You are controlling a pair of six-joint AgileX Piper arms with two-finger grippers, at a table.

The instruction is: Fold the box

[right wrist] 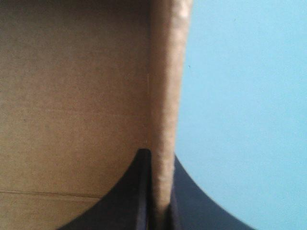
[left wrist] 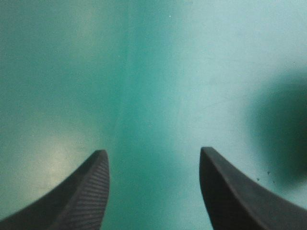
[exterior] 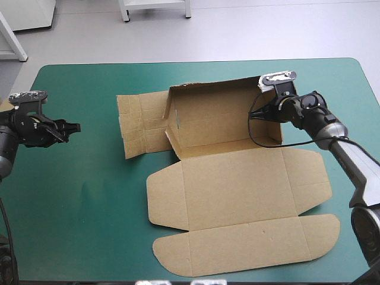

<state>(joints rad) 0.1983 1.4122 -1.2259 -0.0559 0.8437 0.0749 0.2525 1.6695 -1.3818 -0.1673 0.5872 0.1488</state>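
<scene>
Table under a smooth teal-green cover (exterior: 89, 208), rounded corners, faint sheen.

Box (exterior: 237, 190): one cut sheet of matte brown corrugated board, lying at the middle of the table and reaching toward its right side. The far half is partly formed into a tray, with the back wall and left wall standing and the floor flat between them. The lid (exterior: 237, 249) half lies flat toward the near edge, creased in straight lines, its end flaps rounded. A slotted side panel (exterior: 139, 124) lies flat on the cover, just beside the tray's left wall.

Right gripper (exterior: 256, 116): at the tray's right wall. In the right wrist view the black fingers (right wrist: 136, 191) are all but closed, pinching that wall's raw, fibrous edge between them; board grain on one side, bare cover on the other.

Left gripper (exterior: 72, 126): near the table's left edge, well apart from the box. In the left wrist view its fingers (left wrist: 88, 194) stand wide apart with nothing between them but cover; both fingers show fine ribbing.
</scene>
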